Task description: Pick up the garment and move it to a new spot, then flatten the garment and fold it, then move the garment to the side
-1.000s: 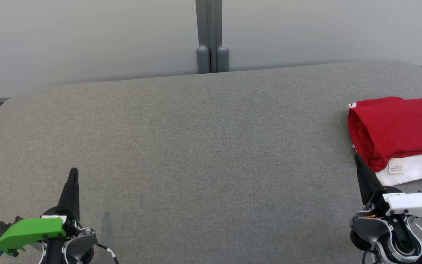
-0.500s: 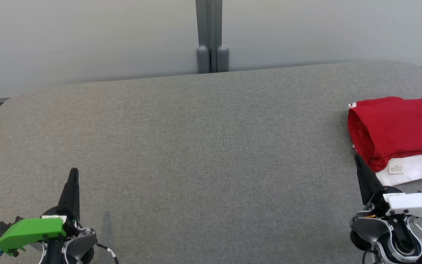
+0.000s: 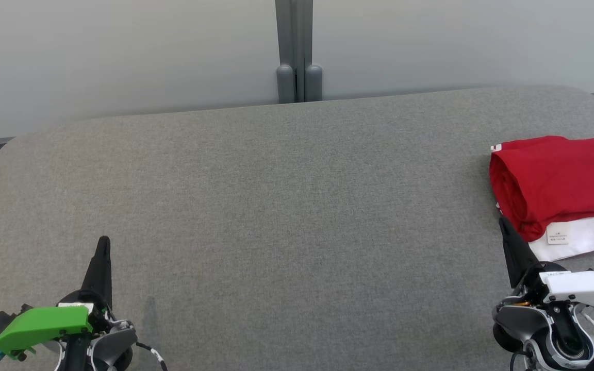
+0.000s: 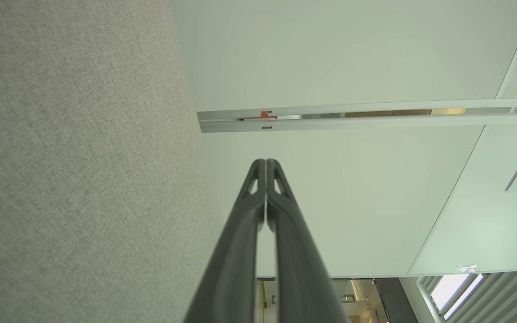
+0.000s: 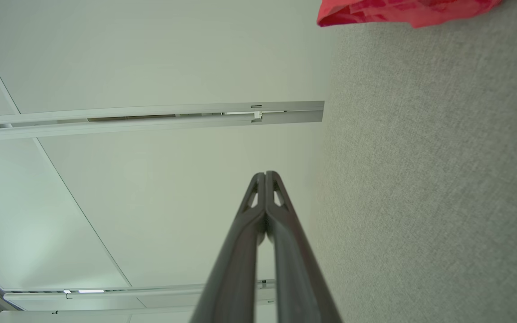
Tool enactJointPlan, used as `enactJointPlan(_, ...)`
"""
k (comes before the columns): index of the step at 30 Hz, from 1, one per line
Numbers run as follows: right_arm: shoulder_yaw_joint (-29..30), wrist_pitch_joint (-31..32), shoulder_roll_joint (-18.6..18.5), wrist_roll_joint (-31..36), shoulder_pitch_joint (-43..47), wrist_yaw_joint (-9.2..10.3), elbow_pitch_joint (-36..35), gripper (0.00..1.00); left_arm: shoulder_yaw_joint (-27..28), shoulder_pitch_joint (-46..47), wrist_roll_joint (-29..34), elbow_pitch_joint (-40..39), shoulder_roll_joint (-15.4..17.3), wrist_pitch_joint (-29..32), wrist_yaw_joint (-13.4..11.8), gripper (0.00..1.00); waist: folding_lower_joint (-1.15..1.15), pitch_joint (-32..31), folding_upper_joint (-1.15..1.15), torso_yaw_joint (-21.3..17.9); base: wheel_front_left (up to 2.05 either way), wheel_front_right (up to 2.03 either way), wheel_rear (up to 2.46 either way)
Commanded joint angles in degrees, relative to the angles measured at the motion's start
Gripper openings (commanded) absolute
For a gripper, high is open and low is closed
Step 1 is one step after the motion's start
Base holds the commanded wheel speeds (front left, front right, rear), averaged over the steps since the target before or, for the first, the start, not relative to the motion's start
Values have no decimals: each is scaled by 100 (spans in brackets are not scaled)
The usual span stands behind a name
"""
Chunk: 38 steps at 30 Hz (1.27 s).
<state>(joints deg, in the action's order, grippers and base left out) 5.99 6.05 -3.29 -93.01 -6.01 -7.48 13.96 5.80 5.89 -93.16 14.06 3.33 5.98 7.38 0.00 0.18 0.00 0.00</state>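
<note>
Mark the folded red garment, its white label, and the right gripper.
folded red garment [image 3: 555, 178]: head view, top red layer.
white label [image 3: 558, 237]: head view, label's centre.
right gripper [image 3: 504, 223]: head view, shut fingertips.

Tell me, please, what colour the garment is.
The garment is red with white; head view.

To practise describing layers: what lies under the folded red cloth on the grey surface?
White fabric bearing a small label sticks out beneath the red cloth, resting on the grey surface. How far it runs underneath is covered.
</note>
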Motion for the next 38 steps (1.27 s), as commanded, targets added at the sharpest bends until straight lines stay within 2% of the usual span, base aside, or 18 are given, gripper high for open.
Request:
enactJointPlan(1,11,29,-1,29,-29,-2,11,0,28,57,38,4,10,21,24,0,0,0,0,0,0,0,0)
enactJointPlan(38,36,50,12,43,-33,-2,13,0,56,61,67,5,-12,42,24,0,0,0,0,0,0,0,0)
